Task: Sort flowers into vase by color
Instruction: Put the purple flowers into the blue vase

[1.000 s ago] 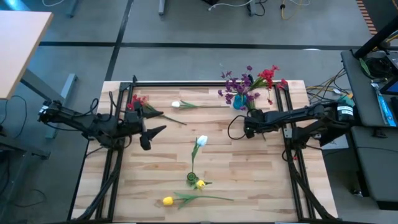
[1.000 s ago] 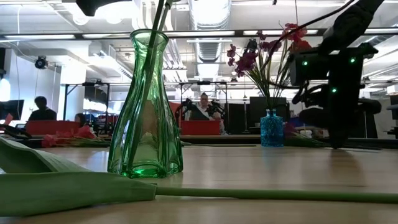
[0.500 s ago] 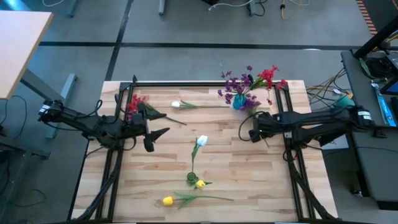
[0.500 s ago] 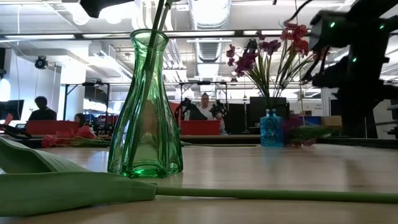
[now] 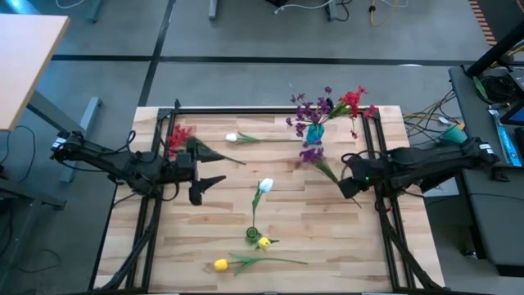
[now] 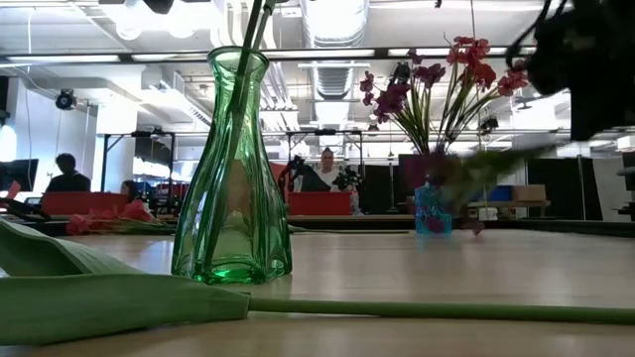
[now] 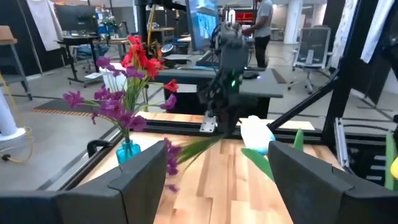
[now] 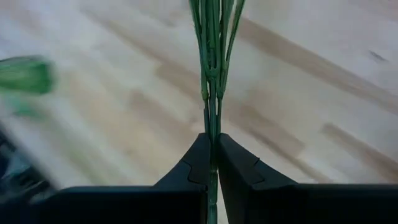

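Note:
My right gripper (image 5: pixel 344 187) is shut on a purple flower (image 5: pixel 312 153), near the table's right side and just nearer than the blue vase (image 5: pixel 315 131). That vase holds purple and red flowers. The low view shows the carried flower (image 6: pixel 474 171) blurred in the air. The green vase (image 5: pixel 252 236) stands at centre near, with a white tulip (image 5: pixel 266 185) and a yellow bud in it. A red flower (image 5: pixel 178 135), a white tulip (image 5: pixel 232 138) and a yellow tulip (image 5: pixel 221 264) lie flat on the table. My left gripper (image 5: pixel 211 181) is open, left of centre, holding nothing. My right gripper pinches the purple flower's bundle of thin green stems (image 8: pixel 211 118) between its two fingers (image 8: pixel 198 163). The stems run along the gap between the fingers and on past them. The fingers come from the table's right, pointing mostly down. The flower is lifted clear, head toward the blue vase.
Black rails run along the table's left, right and far sides (image 5: pixel 270 111). The blue vase's bouquet (image 6: pixel 427 84) stands tall close by the right gripper. Bare wood lies between the green vase and the right rail. People sit in the room beyond the table.
My right gripper has risen and drawn back toward the table's right and near side. It has carried the purple flower up from beside the blue vase. The flower's head now hangs in the air nearer than that vase.

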Robot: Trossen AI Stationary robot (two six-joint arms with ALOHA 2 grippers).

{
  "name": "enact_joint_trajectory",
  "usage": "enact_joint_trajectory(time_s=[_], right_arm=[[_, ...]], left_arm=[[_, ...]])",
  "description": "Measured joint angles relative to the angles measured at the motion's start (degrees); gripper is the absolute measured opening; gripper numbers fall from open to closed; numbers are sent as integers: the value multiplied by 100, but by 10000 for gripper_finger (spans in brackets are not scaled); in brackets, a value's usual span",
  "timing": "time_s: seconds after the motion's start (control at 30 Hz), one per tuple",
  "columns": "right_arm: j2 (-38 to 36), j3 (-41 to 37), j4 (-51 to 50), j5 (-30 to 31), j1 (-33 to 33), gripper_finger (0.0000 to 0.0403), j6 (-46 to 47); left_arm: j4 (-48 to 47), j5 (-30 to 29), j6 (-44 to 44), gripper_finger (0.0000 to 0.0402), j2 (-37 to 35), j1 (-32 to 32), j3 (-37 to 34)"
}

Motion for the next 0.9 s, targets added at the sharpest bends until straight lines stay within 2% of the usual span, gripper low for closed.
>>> enact_joint_trajectory(time_s=[0.17,0.33,0.5,0.57,0.67,0.8,0.9], right_arm=[[-86,660,177,364,345,12,-569],[-60,1158,1037,609,581,12,-1840],[129,1432,2395,609,717,12,-3807],[255,1456,3267,607,716,12,-4604],[521,1438,4592,605,715,12,-5739],[1042,1419,5932,601,716,12,-6624],[1463,1466,6642,607,710,12,-7010]], left_arm=[[20,0,112,262,88,0,21],[146,298,333,262,173,-6,195],[502,989,695,262,371,-6,419],[818,1338,889,262,536,-4,503],[1178,1511,1145,262,880,0,721],[1198,1556,1403,262,1507,49,1255],[1192,1922,1528,262,2025,165,1712]])
